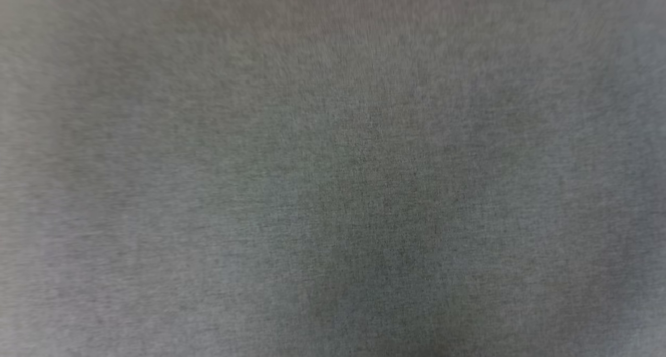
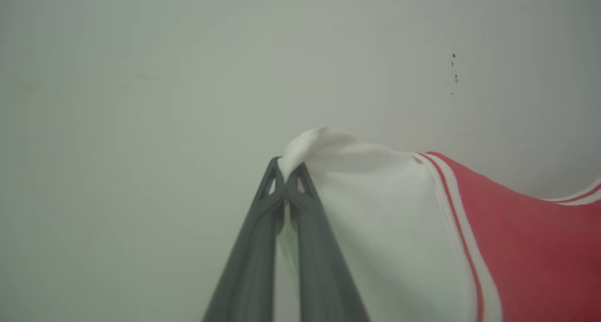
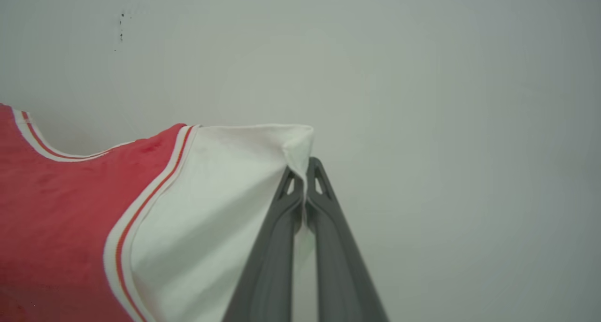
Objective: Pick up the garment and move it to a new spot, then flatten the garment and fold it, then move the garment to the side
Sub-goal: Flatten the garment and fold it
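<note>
The garment (image 2: 516, 237) is a red shirt with white sleeves and red-and-white striped trim. In the left wrist view my left gripper (image 2: 285, 169) is shut on the edge of one white sleeve (image 2: 375, 204), which bunches up just past the fingertips. In the right wrist view my right gripper (image 3: 305, 169) is shut on the edge of the other white sleeve (image 3: 220, 195), and the garment's red body (image 3: 56, 209) hangs off to the left. Both grippers hold the garment stretched between them in front of a pale wall. The head view is blurred grey.
A pale grey-white wall (image 2: 141, 101) lies behind the garment in both wrist views, with a few small dark specks (image 2: 454, 73) on it. The same specks (image 3: 121, 28) show in the right wrist view.
</note>
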Robot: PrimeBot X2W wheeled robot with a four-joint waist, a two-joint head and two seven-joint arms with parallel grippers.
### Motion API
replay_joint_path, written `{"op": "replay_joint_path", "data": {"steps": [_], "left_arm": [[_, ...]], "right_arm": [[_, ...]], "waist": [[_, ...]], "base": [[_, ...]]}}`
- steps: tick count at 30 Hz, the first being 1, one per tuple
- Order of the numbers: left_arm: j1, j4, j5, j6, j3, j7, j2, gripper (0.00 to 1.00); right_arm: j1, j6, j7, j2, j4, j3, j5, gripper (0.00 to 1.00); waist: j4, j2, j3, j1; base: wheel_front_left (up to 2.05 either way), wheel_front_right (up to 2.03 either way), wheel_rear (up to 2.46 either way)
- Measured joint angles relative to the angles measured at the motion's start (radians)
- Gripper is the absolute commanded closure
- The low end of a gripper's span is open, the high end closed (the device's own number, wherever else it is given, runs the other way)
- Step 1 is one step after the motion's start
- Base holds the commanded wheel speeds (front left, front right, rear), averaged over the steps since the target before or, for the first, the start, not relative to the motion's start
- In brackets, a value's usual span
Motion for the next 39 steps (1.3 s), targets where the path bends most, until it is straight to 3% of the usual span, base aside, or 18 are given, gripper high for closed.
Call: {"op": "replay_joint_path", "data": {"steps": [13,22,28,33,39], "left_arm": [[-0.059,0.032,-0.003,-0.005,-0.004,-0.054,-0.018,1.0],[0.013,0.101,-0.069,-0.044,0.021,-0.11,-0.048,1.0],[0.183,0.06,-0.12,-0.067,0.058,-0.142,-0.062,1.0],[0.453,-0.052,-0.164,-0.069,0.112,-0.15,-0.072,1.0],[0.838,-0.248,-0.18,-0.018,0.215,-0.152,-0.068,1.0]], "right_arm": [[-0.115,0.0,-0.109,0.026,0.139,0.141,0.078,1.0],[-0.115,0.0,-0.086,0.022,0.203,0.271,0.192,1.0],[0.019,0.0,-0.045,-0.058,0.141,0.353,0.286,1.0],[0.245,0.0,-0.046,-0.126,0.053,0.381,0.301,1.0],[0.56,0.0,-0.027,-0.144,-0.07,0.334,0.347,1.0]], "waist": [[-0.029,0.0,0.214,0.0001],[-0.005,0.0,0.224,0.0],[0.018,0.0,0.164,-0.0001],[0.033,0.0,0.08,-0.0001],[0.04,0.0,-0.05,-0.0001]], "base": [[0.0,0.0,0.0],[0.0,0.0,0.0],[0.0,0.0,0.0],[0.0,0.0,0.0],[0.0,0.0,0.0]]}}
